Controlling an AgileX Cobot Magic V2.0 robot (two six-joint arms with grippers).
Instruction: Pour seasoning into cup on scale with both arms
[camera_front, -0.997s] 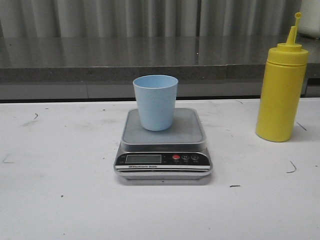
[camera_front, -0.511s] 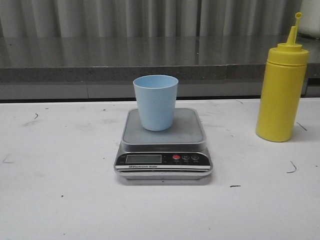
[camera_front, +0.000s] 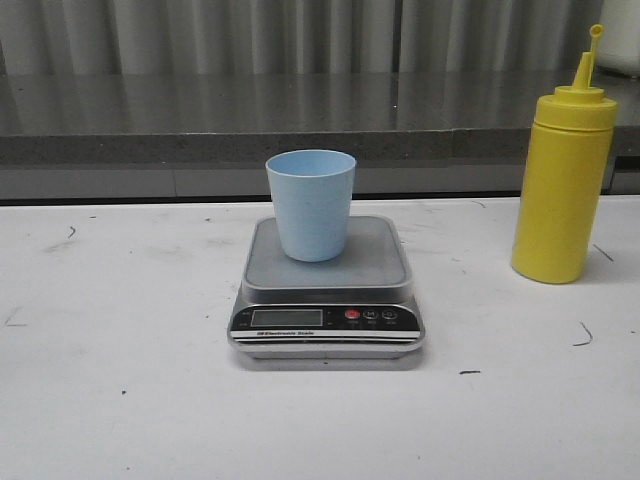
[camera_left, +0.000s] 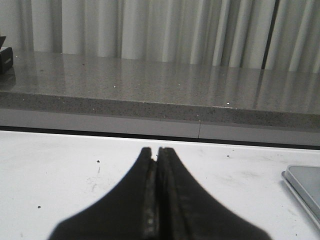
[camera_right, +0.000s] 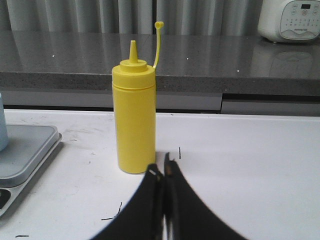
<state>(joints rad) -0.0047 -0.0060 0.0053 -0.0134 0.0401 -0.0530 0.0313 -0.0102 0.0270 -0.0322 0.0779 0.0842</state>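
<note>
Here, both grippers hang well above the white table (camera_front: 110, 400), each with its 2 fingers pressed together and nothing between them. The left gripper (camera_left: 156, 152) points past open tabletop, with a corner of the scale (camera_left: 305, 187) off to its right side. The right gripper (camera_right: 163, 170) has the yellow squeeze bottle (camera_right: 133, 120) just ahead of its fingertips and a little to their left, upright, its tethered cap flipped off the nozzle.

In the front view the light blue cup (camera_front: 310, 203) stands upright on the scale (camera_front: 326, 290) platform, and the yellow bottle (camera_front: 562, 180) stands apart from it on the table.

Risks, as I judge them: the bottle is tall and narrow, so a closed or off-centre finger nudging it could tip it, and the uncapped nozzle would then leak. A squeeze held too far from the cup could miss the rim; bumping the cup could slide it off the platform.

The cup's inside is hidden from these angles, so I cannot tell whether it holds seasoning. The bottle is opaque; its fill is unknown
</note>
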